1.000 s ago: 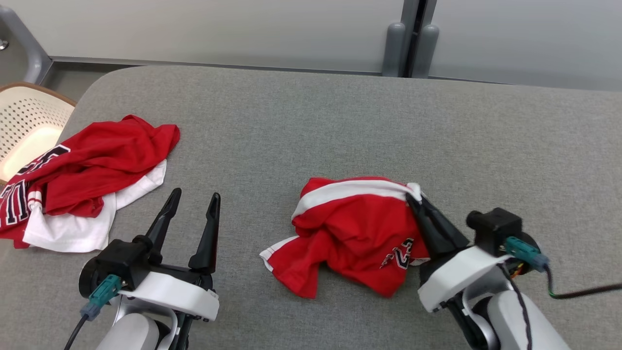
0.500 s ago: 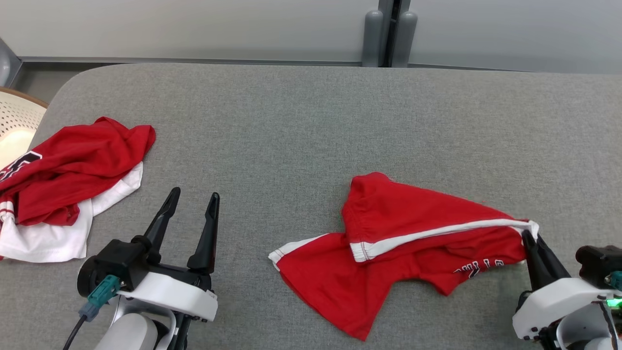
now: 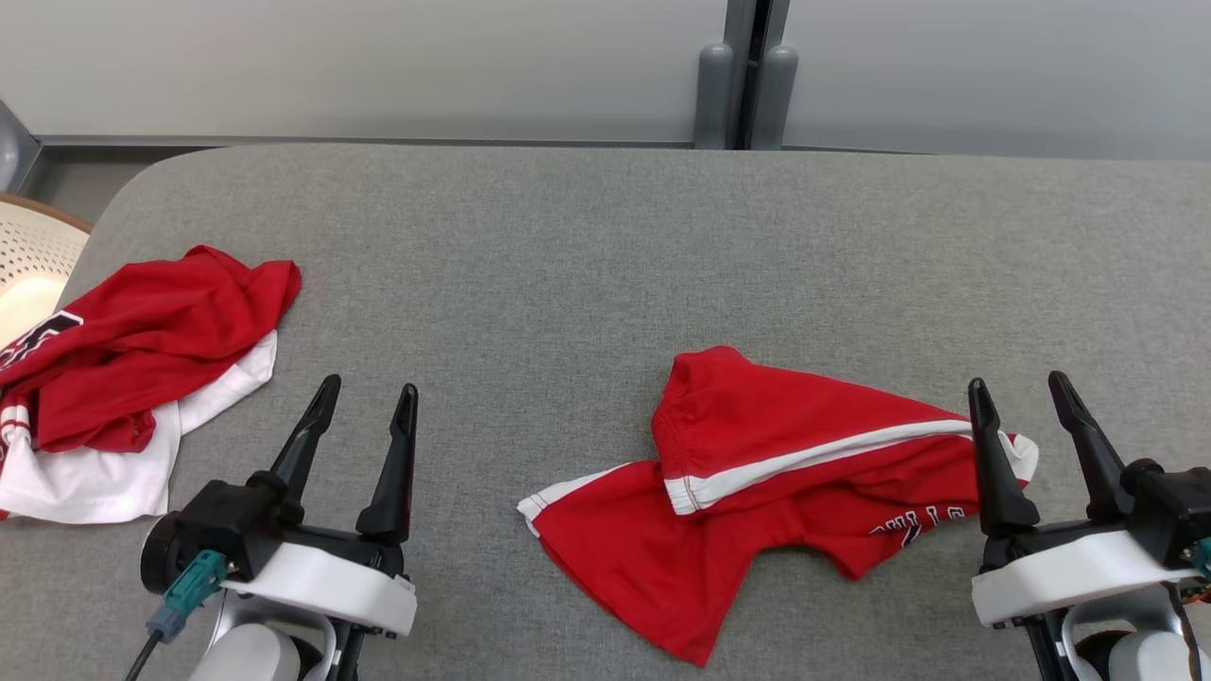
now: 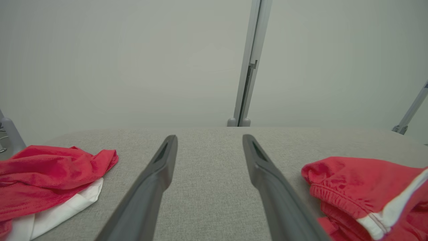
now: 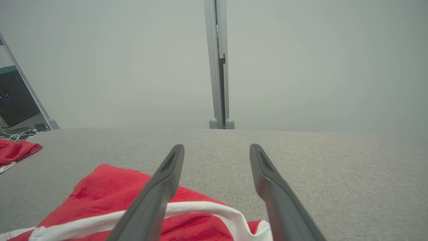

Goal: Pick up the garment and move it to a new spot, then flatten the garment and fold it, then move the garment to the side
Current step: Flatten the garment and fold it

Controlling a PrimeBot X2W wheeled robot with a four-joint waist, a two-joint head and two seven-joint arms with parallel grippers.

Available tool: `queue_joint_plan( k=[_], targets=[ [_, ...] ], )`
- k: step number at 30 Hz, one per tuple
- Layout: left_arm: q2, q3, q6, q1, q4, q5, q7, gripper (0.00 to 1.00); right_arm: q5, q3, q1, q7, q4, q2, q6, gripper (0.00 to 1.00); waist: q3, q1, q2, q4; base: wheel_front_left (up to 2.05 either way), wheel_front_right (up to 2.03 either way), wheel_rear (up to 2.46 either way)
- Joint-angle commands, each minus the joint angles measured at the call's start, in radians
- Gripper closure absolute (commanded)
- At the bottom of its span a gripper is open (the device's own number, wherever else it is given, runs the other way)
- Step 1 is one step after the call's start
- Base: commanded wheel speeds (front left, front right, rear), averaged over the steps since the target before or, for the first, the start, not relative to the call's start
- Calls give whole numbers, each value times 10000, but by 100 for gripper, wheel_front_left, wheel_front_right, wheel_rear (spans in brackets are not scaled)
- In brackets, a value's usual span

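In the head view the garment point(image 3: 776, 482) lies half-spread right of centre on the tabletop point(image 3: 568, 265), seemingly placed for flattening, the right gripper point(image 3: 1014, 380) wide open and empty at its right end, the left gripper point(image 3: 370, 382) likewise at near left; both wrist views show parted fingers held low, pointing far.

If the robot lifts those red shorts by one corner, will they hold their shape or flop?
Probably flop: the red shorts lie crumpled and folded over themselves on the grey table. Likely light: the cloth looks thin. A push would probably bunch them rather than slide them.
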Motion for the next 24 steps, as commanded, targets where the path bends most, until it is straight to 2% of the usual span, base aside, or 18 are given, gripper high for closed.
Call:
queue_joint_plan(
  k=[1, 9, 24],
  targets=[
    [64, 56, 52, 121, -47, 84, -16, 0, -80, 29, 47, -97, -135, -72, -2, 0, -94, 0, 0, -34, 0, 0, 0],
    [113, 55, 259, 842, -213, 168, 10, 0, -100, 532, 734, 9, -1041, -90, -3, 0, -824, 0, 0, -214, 0, 0, 0],
    [263, -155, 439, 1143, -580, 119, 360, 0, 169, 567, 1045, 114, -851, -36, -3, 0, -999, 0, 0, -325, 0, 0, 0]
  ],
)
